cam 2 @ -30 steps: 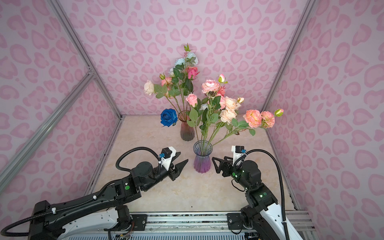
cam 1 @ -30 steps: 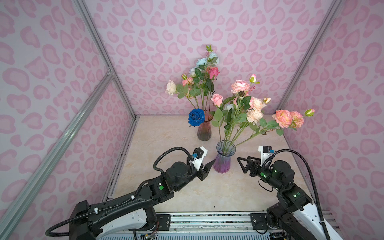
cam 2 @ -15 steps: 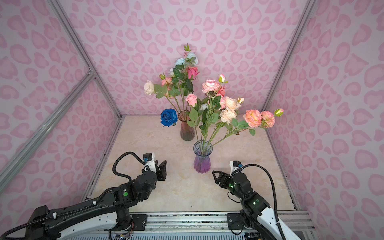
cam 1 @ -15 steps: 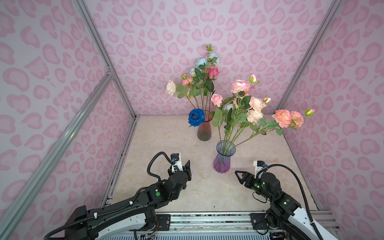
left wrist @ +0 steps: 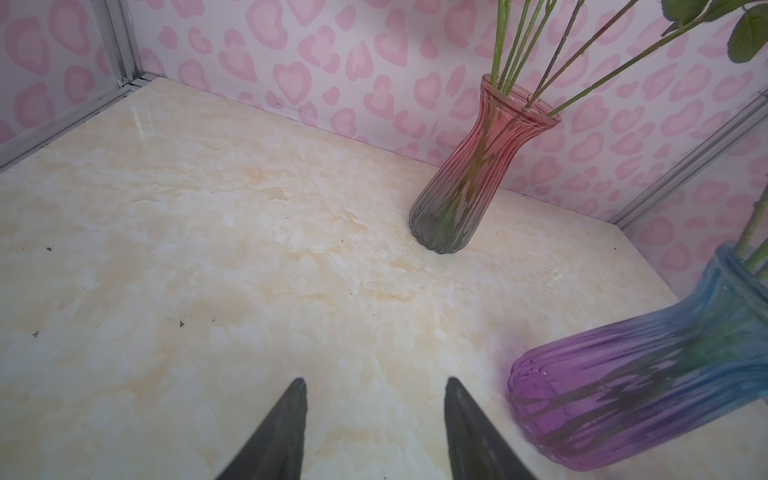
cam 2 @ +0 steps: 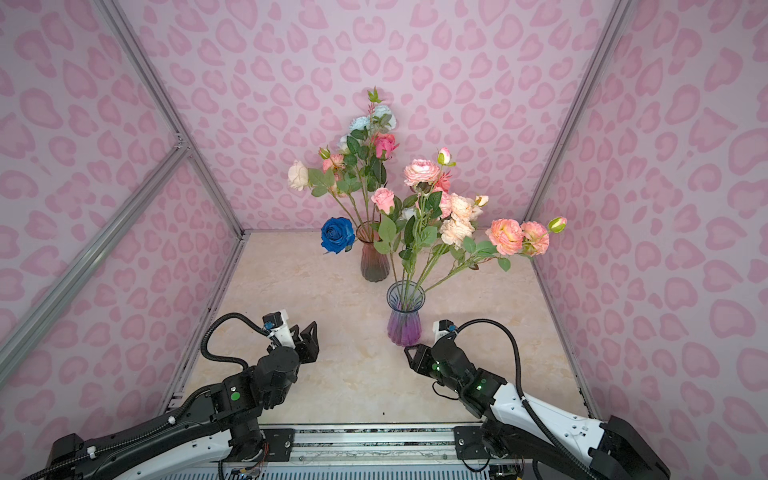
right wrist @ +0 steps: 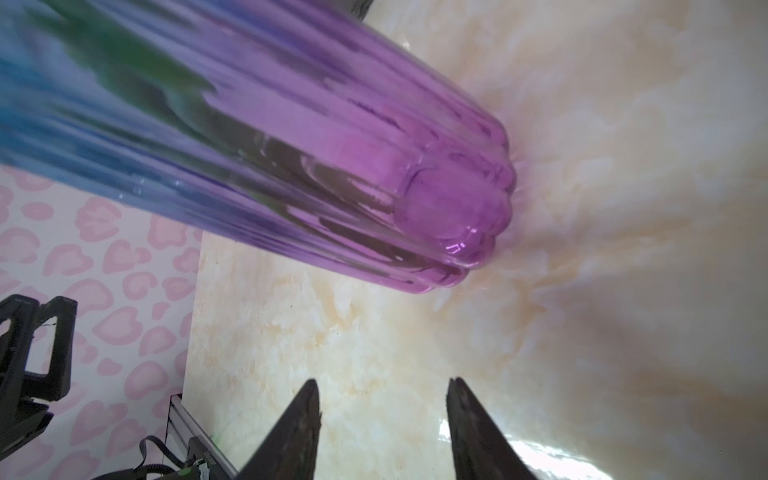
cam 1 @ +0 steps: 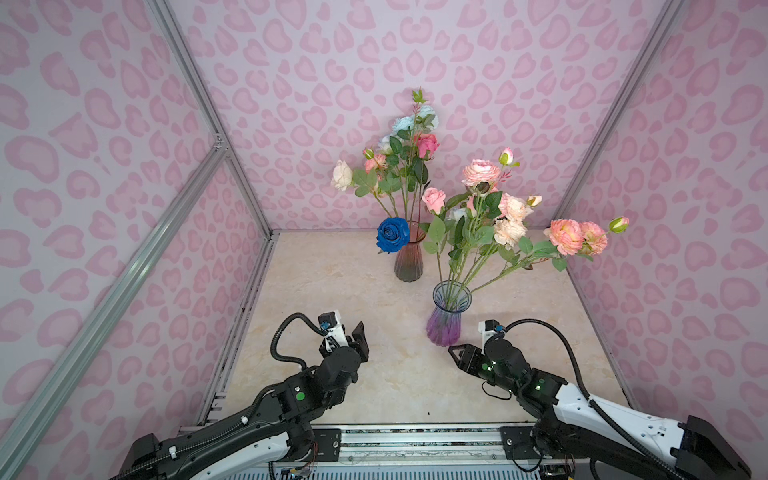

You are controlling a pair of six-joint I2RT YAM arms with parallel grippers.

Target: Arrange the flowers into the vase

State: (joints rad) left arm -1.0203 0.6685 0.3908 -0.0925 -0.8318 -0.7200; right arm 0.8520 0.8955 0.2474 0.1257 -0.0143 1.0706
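Purple-blue vase [cam 1: 445,322] holds flowers [cam 1: 480,172]; L gripper [left wrist: 376,380] & R gripper [right wrist: 382,380] both part-open, empty.

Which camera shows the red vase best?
Left wrist view: the red vase shows whole, close, stems visible inside. Both top views show it smaller, beside the blue rose. Right wrist view: nothing clear.

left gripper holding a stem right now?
No: in the left wrist view the left gripper is open, with only bare table showing between its fingers.
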